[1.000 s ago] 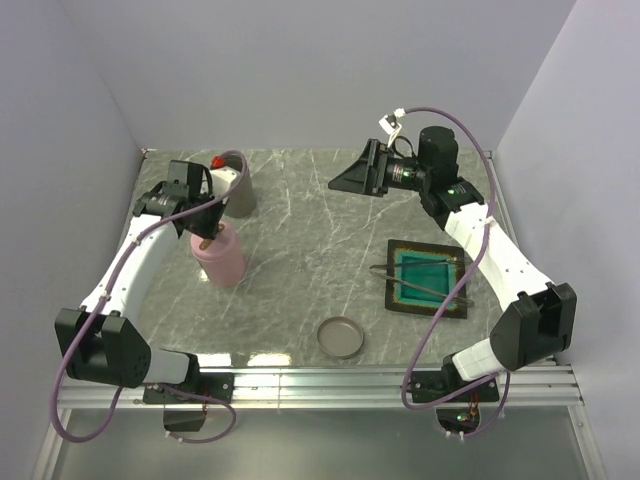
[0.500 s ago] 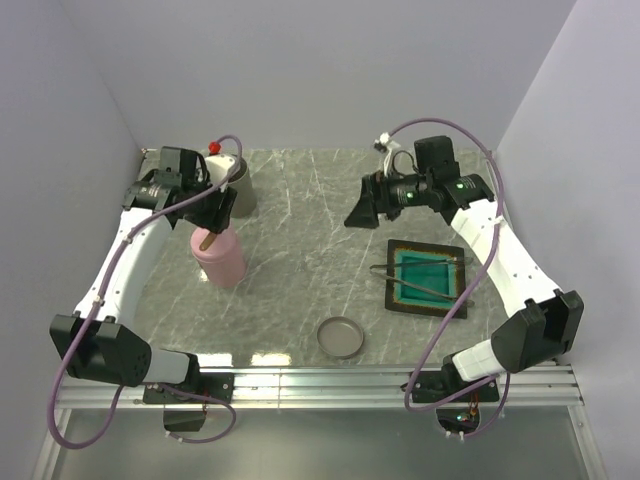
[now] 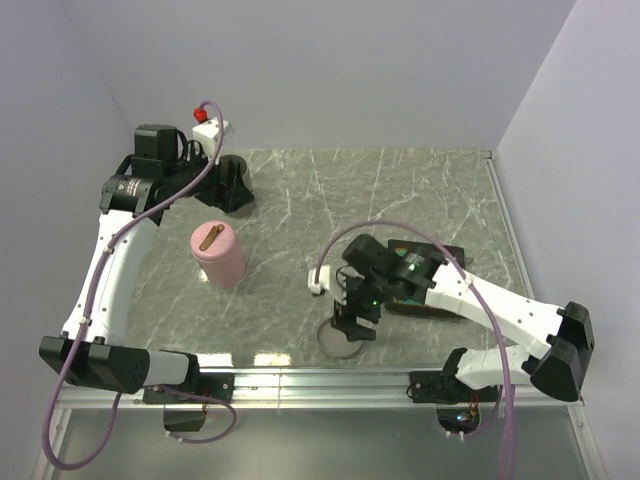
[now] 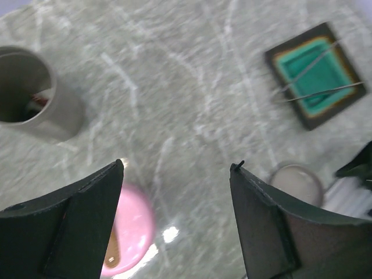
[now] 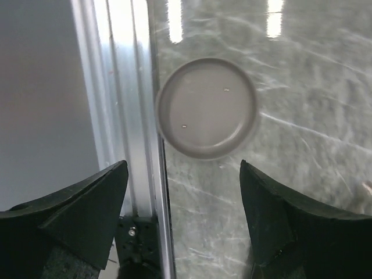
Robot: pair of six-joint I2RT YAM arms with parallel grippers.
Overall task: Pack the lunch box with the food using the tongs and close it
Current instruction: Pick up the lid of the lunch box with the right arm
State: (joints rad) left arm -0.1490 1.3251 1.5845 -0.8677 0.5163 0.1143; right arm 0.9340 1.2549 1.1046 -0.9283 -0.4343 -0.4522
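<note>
Top view, clock positions read about the worktop (image 3: pixel 300 215) centre.

- Left end effector (image 4: pixel 177 168): fingers apart, nothing between them. It hangs at 10 o'clock, just beside the grey cup (image 4: pixel 32 96).
- Right end effector (image 5: pixel 183 165): fingers apart, nothing held. It hovers at 6 o'clock, directly above the grey lid (image 5: pixel 206 107), not touching it as far as the wrist view shows.
- Tongs (image 4: pixel 318 74): lie across the teal tray (image 4: pixel 290 55) at 4 o'clock, in neither end effector. The right arm hides them in the top view.
- Grey cup: upright, open. A red bit (image 4: pixel 38 100) shows inside against the wall. It is likely the shrimp piece, but too small to be sure. White blocks not seen anywhere.
- Pink pot (image 3: pixel 218 253): upright at 9 o'clock, capped, with a brown mark on its top.
- Grey lid: flat on the worktop by the near rail, well apart from the cup.

Progress, as judged: no food lies loose on the worktop, so packing looks done or nearly so. The pink pot reads as closed. Left to do: pick up the grey lid, carry it across to 10 o'clock and seat it on the cup. The lid is thin and flat, so the pinch could slip at the rim.
</note>
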